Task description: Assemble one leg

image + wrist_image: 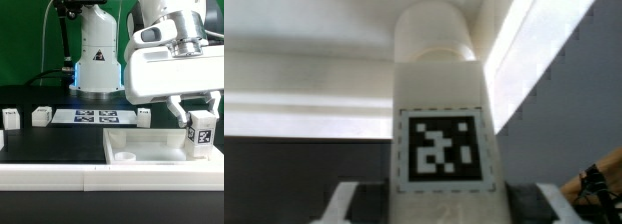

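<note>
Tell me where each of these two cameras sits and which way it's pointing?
Exterior view: off the arm, low beside the table, looking across the white panel and marker board toward the robot's base; the wrist and jaws show.
Wrist view: on the wrist, looking along the jaws at the leg; only the jaw tips show.
Shared: the tagged leg between the jaws.

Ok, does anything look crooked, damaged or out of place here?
Nothing stands out. The gripper holds the leg upright over the white panel, near its corner at the exterior view's right.
</note>
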Robot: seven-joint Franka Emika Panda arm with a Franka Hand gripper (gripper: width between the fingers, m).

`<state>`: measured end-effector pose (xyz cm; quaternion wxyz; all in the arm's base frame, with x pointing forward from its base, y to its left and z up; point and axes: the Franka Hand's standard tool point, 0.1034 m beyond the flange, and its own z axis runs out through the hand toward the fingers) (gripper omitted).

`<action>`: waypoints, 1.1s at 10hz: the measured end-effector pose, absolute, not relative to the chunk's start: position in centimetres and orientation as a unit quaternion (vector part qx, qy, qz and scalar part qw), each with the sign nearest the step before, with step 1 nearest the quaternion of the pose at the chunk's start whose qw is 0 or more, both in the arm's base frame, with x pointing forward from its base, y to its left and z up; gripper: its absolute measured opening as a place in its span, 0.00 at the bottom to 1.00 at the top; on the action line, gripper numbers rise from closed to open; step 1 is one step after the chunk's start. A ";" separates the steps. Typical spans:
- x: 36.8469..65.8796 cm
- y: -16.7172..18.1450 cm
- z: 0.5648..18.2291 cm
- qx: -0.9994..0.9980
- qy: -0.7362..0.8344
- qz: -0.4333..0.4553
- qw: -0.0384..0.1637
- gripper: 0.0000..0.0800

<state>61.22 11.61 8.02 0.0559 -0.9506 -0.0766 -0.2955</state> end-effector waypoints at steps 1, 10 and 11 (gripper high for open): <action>61.1 11.6 7.8 -0.952 -0.077 -0.290 0.056 0.36; 61.4 11.8 9.1 -0.952 -0.080 -0.291 0.056 0.81; 61.3 11.9 9.5 -0.954 -0.081 -0.282 0.056 0.81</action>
